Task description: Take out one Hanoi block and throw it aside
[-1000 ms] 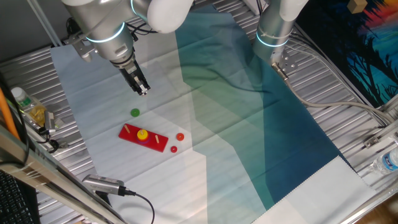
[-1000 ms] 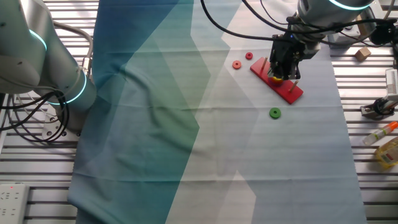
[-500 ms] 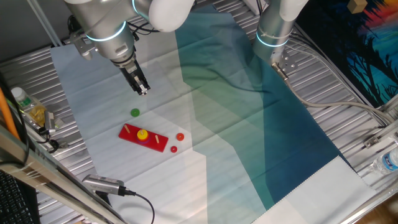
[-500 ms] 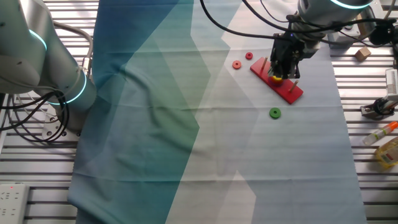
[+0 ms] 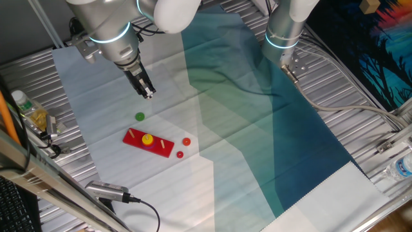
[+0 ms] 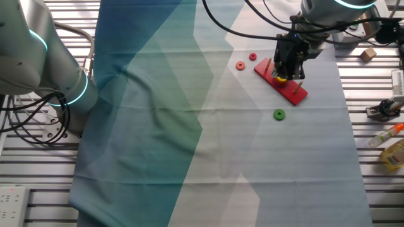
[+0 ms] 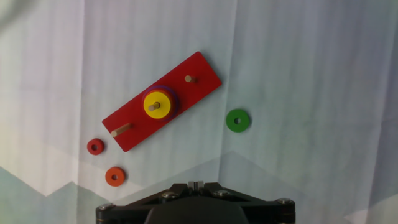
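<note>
The green Hanoi block (image 5: 140, 116) lies flat on the pale cloth, apart from the red peg base (image 5: 149, 143). It also shows in the other fixed view (image 6: 279, 114) and the hand view (image 7: 237, 120). The base (image 7: 163, 99) has three pegs, and the yellow disc (image 7: 157, 104) sits on the middle peg over a purple one. Two small discs, one red and one orange, lie loose beside the base. My gripper (image 5: 148, 94) hangs well above the cloth, beyond the green block, with its fingers together and empty. It shows at the bottom edge of the hand view (image 7: 196, 185).
A second arm (image 5: 283, 32) stands at the far side on the teal cloth. Bottles (image 5: 22, 103) and a cabled device (image 5: 106, 190) lie off the cloth at the left. A wooden block (image 6: 368, 54) and tools (image 6: 386, 108) lie by the cloth's edge.
</note>
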Available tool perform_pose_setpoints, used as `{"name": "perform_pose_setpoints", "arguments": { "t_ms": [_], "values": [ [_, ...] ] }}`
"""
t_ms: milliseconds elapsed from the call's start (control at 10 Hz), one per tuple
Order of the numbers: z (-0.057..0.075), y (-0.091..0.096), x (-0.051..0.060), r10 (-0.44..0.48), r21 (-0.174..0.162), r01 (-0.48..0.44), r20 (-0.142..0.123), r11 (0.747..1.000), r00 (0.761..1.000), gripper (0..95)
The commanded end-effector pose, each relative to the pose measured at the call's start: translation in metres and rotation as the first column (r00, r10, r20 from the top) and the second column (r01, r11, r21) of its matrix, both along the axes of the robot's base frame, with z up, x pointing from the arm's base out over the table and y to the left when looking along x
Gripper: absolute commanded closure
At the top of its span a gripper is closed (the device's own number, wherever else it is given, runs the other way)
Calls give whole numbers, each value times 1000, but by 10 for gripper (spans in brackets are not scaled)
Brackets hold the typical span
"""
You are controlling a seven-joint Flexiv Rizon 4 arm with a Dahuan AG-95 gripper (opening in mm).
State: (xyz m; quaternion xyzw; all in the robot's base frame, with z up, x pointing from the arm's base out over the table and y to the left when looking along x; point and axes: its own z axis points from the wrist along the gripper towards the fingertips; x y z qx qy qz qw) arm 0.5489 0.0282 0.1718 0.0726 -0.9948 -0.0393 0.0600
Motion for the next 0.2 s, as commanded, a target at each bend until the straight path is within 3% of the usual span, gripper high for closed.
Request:
{"name": "perform_pose_setpoints", "arguments": {
  "t_ms": [100,200],
  "values": [
    [1,0,-2,1,7,-1,3,1000,1000,950],
    [1,0,-3,2,9,-2,1,1000,1000,950]
  ]
}}
